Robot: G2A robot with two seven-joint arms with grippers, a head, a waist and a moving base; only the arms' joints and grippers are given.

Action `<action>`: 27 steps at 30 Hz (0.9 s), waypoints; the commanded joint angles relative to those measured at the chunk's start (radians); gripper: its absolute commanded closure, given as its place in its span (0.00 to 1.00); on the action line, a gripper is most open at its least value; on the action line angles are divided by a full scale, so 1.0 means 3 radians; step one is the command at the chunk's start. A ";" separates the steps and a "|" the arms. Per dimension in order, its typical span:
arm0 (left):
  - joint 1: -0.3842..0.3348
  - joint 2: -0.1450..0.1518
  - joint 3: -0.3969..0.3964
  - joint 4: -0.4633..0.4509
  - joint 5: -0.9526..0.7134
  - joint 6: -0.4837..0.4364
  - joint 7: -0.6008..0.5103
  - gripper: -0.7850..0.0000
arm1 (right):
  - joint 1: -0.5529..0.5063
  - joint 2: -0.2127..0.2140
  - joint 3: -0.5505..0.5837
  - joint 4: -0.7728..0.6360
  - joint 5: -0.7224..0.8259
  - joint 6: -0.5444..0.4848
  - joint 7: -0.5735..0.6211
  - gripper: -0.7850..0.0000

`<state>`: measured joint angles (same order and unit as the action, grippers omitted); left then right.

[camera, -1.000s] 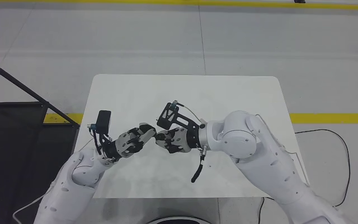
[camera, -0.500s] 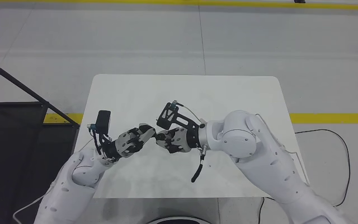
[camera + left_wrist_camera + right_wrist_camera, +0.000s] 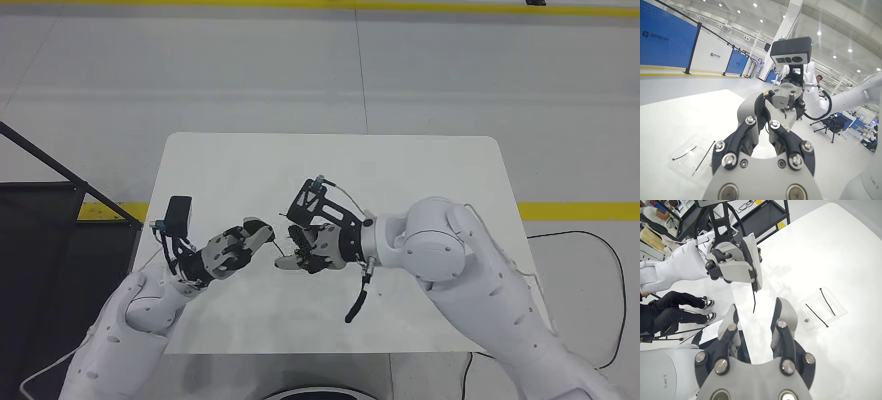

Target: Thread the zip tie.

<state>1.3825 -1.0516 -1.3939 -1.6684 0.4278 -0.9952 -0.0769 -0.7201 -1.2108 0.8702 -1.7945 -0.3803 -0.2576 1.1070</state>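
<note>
A: Starting nearest: seeing the right tool (image 3: 755,313) spread wide, gripping nothing.

B: Agreeing. Finding the zip tie (image 3: 754,301) just beyond, hanging tail-down toward that gap. Not managing to tell whether it is already inside.

A: And being pinched at its upper end by the left tool (image 3: 755,286), clenched tight on it. Not managing to locate the head either; possibly hiding inside that grip.

B: Judging the step in hand as the right tool letting go of the tie and backing away. Advising only afterwards easing forward until straddling the strand, then closing squarely across it.

A: Probably gripping a little above the tip, leaving a short end free for feeding into the head.

B: Also avoiding tugging against the left grip; thin plastic, likely slipping or kinking. Bending it gently into a loop rather than twisting.

A: Looking farther out: noticing the white bench (image 3: 829,256) below both tools.

B: And lying on it, well apart from the tools, a clear tray (image 3: 822,310) carrying two spare ties (image 3: 816,315), with a small brown scrap (image 3: 806,320) near them.
</note>
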 commanded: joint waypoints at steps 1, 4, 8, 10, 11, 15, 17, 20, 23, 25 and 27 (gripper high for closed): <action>0.0018 0.0006 -0.0013 0.0004 -0.0079 0.0038 -0.0051 1.00 | -0.0059 0.0023 0.0078 -0.0035 -0.0017 0.0009 0.0008 0.00; 0.0028 0.0019 -0.0014 0.0018 -0.0232 0.0132 -0.0193 1.00 | -0.0148 0.0056 0.0182 -0.0105 -0.0126 0.0124 0.0015 0.00; 0.0016 0.0051 0.0031 0.0051 -0.0531 0.0283 -0.0607 1.00 | -0.0271 0.0102 0.0268 -0.0227 -0.0440 0.0482 0.0171 0.00; 0.0016 0.0051 0.0031 0.0051 -0.0531 0.0283 -0.0607 1.00 | -0.0271 0.0102 0.0268 -0.0227 -0.0440 0.0482 0.0171 0.00; 0.0016 0.0051 0.0031 0.0051 -0.0531 0.0283 -0.0607 1.00 | -0.0271 0.0102 0.0268 -0.0227 -0.0440 0.0482 0.0171 0.00; 0.0016 0.0051 0.0031 0.0051 -0.0531 0.0283 -0.0607 1.00 | -0.0271 0.0102 0.0268 -0.0227 -0.0440 0.0482 0.0171 0.00; 0.0016 0.0051 0.0031 0.0051 -0.0531 0.0283 -0.0607 1.00 | -0.0271 0.0102 0.0268 -0.0227 -0.0440 0.0482 0.0171 0.00; 0.0020 0.0048 0.0030 0.0050 -0.0540 0.0333 -0.0580 1.00 | -0.0271 0.0102 0.0268 -0.0227 -0.0440 0.0482 0.0171 0.00; -0.0012 0.0029 0.0048 0.0068 -0.0594 0.0564 -0.0472 1.00 | -0.0318 0.0099 0.0230 -0.0105 -0.0535 0.0545 0.0074 0.00; -0.0045 0.0018 0.0066 0.0119 -0.0656 0.0634 -0.0426 1.00 | -0.0296 0.0088 0.0176 -0.0004 -0.0527 0.0547 0.0073 0.00; -0.0069 0.0010 0.0060 0.0188 -0.0709 0.0705 -0.0374 1.00 | -0.0259 0.0074 0.0133 0.0113 -0.0491 0.0520 0.0055 0.00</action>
<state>1.3654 -1.0473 -1.3752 -1.6232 0.2232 -0.7929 -0.1963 -0.8042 -1.1865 0.9166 -1.7806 -0.5331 -0.0973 1.1258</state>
